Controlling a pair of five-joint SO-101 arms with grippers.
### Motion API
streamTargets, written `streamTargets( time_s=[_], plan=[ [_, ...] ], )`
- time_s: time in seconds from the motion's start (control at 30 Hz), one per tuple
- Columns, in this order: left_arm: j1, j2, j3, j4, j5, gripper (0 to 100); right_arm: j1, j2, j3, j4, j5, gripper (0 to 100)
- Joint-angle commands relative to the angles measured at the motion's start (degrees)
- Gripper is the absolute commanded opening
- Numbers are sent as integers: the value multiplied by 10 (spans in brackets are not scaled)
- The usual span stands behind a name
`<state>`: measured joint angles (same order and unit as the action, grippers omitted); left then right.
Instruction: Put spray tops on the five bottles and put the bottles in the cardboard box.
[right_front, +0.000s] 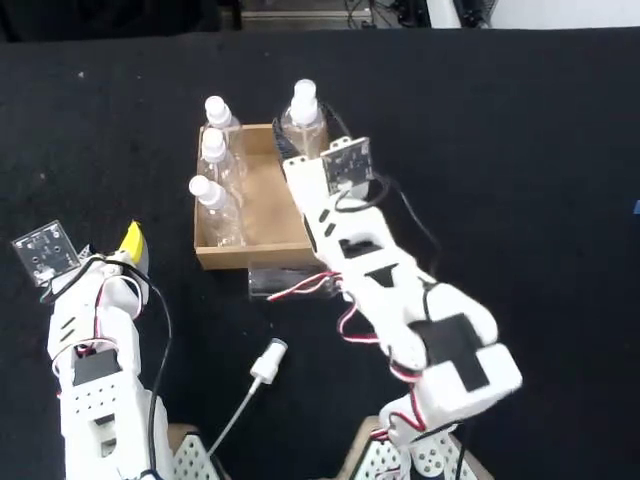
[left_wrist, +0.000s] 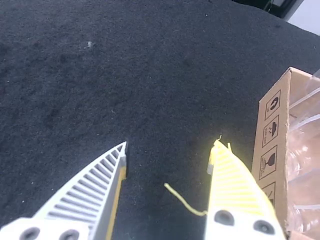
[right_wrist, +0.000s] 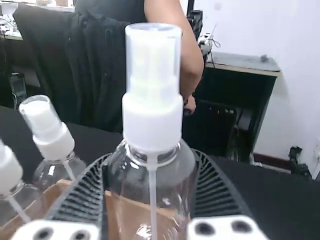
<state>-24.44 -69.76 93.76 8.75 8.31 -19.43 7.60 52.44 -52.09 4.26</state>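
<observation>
- We find the right gripper with its jaws clamped on a capped bottle at the far corner of the cardboard box.
- We find the left gripper over the counter, jaws wide.

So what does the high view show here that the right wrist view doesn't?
Only the high view: the loose spray top lying on the table, the left gripper off beside the box, and the full row of three capped bottles. Only the right wrist view: the tube inside the held bottle. Both: the right gripper with its black jaws against both sides of the held bottle, that bottle with its spray top on, and capped bottles beside it.
</observation>
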Motion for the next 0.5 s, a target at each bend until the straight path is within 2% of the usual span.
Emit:
streamTargets(
  time_s=[0.0,0.47],
  plan=[
    [7,-4,-7,-13,-6,245,-4,17,-10,-57,-4,28],
    [7,-4,-6,-13,-6,245,-6,109,-38,-60,-4,18]
  ],
)
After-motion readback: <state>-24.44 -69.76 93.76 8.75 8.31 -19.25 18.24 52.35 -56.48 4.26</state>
